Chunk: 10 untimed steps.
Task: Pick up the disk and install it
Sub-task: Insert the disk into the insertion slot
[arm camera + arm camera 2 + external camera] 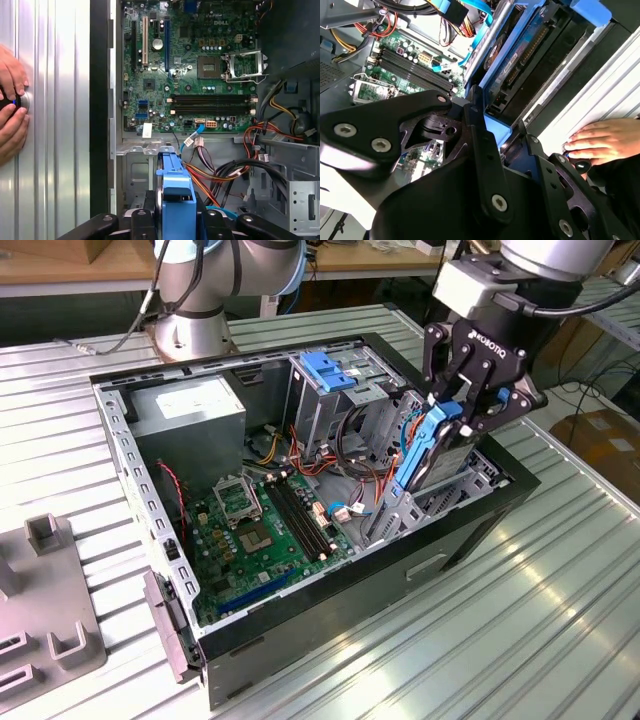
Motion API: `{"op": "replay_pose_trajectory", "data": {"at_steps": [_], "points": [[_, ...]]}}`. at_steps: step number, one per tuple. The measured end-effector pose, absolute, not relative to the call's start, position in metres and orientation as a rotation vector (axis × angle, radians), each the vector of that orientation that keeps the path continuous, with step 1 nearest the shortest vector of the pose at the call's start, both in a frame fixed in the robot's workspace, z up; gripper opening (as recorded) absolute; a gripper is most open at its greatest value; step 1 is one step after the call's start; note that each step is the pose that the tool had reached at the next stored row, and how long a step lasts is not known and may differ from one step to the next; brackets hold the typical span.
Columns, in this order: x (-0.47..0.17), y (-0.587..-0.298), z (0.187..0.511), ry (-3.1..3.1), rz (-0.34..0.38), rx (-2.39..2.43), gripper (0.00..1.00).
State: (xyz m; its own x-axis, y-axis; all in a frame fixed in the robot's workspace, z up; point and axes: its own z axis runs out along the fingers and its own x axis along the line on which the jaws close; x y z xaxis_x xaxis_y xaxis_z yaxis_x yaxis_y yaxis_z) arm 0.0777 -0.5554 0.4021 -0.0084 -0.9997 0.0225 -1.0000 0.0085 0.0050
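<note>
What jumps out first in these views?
The hand grips the blue-framed disk, held tilted at the open case's side on the exterior view's right. The green motherboard lies exposed inside; in the first wrist view, a person's fingers rest on the table beside the case.

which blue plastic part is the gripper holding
The disk in its blue carrier, tilted at the case's edge, clamped by the gripper; the other blue bracket sits free atop the drive cage.

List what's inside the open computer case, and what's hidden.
Inside the computer case: a green motherboard, a grey power supply, orange and black cables, and the disk, tilted, held by the gripper. What lies beneath the disk is covered.
</note>
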Motion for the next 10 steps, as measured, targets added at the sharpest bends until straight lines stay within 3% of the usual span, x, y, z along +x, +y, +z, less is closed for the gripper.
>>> {"op": "replay_pose_trajectory", "data": {"at_steps": [10], "points": [[0.078, -0.555, 0.384, -2.217, 0.019, 2.198, 0.37]]}}
